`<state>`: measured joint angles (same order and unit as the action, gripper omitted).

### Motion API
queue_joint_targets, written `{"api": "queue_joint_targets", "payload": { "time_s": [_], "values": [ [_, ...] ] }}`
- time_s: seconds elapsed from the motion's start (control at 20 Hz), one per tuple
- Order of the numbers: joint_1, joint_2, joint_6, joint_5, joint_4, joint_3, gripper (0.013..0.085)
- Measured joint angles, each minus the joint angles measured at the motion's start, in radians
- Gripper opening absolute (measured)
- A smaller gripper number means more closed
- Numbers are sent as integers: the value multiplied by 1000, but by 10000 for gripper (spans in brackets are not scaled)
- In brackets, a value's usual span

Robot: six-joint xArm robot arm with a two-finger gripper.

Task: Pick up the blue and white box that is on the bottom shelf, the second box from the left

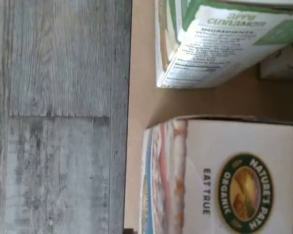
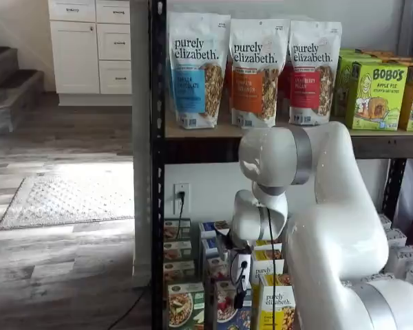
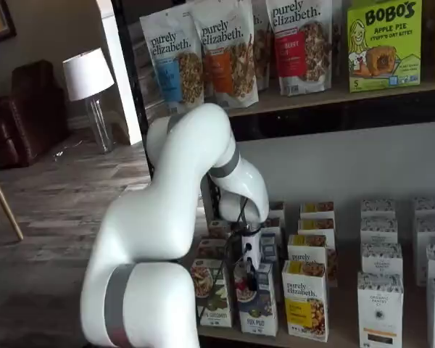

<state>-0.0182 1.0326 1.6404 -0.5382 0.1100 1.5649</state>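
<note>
The blue and white box stands at the front of the bottom shelf (image 3: 344, 319) in both shelf views (image 2: 224, 307) (image 3: 255, 308), with a bowl and red berries on its face. Its white top with a round "Nature's Path Organic" logo shows at the lower right of the wrist view (image 1: 234, 180). My gripper (image 2: 239, 297) (image 3: 251, 281) hangs just above that box's top, its black fingers pointing down. The fingers show as one dark shape with no clear gap, and no box is between them. The tan shelf board shows in the wrist view (image 1: 139, 97).
A green carton (image 2: 184, 307) (image 3: 212, 293) (image 1: 219, 44) stands to the left of the blue box. A yellow-and-white "purely elizabeth" carton (image 2: 275, 306) (image 3: 304, 301) stands to its right. More cartons stand in rows behind. The black rack post (image 2: 157, 206) is at the left. Grey wood floor (image 1: 58, 117) lies before the shelf.
</note>
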Motion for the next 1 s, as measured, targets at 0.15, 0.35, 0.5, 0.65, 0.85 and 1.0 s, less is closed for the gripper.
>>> {"api": "queue_joint_targets", "payload": {
  "time_s": [0.15, 0.35, 0.5, 0.65, 0.85, 1.0],
  "values": [
    [1, 0, 3, -9, 2, 3, 690],
    [2, 0, -3, -7, -5, 4, 690],
    [2, 0, -5, -10, -7, 6, 690],
    [2, 0, -4, -16, -6, 8, 650],
    [3, -2, -2, -20, -5, 7, 570],
    [3, -4, -2, -25, -5, 6, 530]
  ]
}}
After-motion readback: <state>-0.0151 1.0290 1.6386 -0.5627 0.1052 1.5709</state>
